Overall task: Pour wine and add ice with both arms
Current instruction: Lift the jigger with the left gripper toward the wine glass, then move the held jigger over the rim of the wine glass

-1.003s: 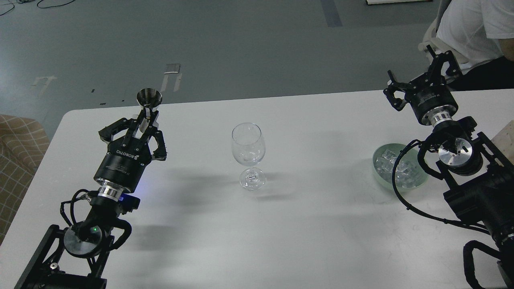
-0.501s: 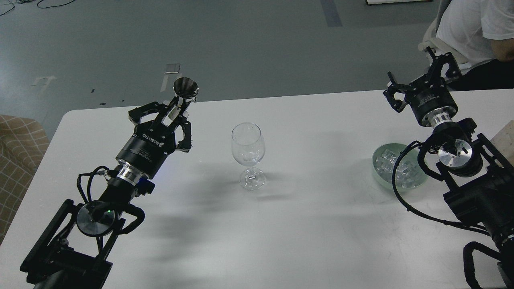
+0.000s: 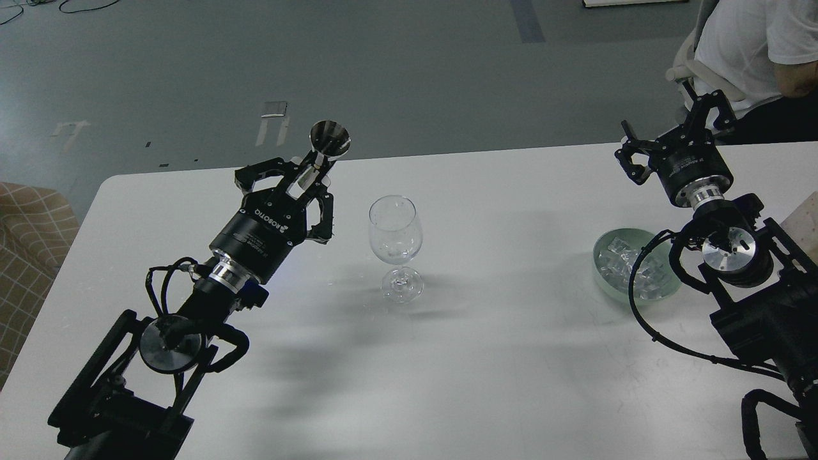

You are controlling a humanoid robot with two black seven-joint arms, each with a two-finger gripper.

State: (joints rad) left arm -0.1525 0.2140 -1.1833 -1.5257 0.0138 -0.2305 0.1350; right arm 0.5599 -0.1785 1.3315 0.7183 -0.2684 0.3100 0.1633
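Note:
A clear stemmed glass (image 3: 395, 246) stands upright at the middle of the white table (image 3: 498, 383). My left gripper (image 3: 305, 184) is shut on a small steel measuring cup (image 3: 329, 139), held above the table just left of the glass with its mouth tilted toward the camera. The wine cannot be made out. The ice (image 3: 629, 265), a heap of clear cubes, lies in a pale green bowl (image 3: 606, 283) at the right. My right gripper (image 3: 671, 131) is open and empty, above the table's far edge behind the bowl.
A person in a white shirt (image 3: 748, 38) sits on a chair beyond the table's far right corner. A tan checked seat (image 3: 29, 249) stands off the table's left edge. A pale block (image 3: 806, 217) shows at the right edge.
My left arm has swung right and forward with the steel cup, from the table's left toward the glass. My right gripper has shifted slightly right and down.

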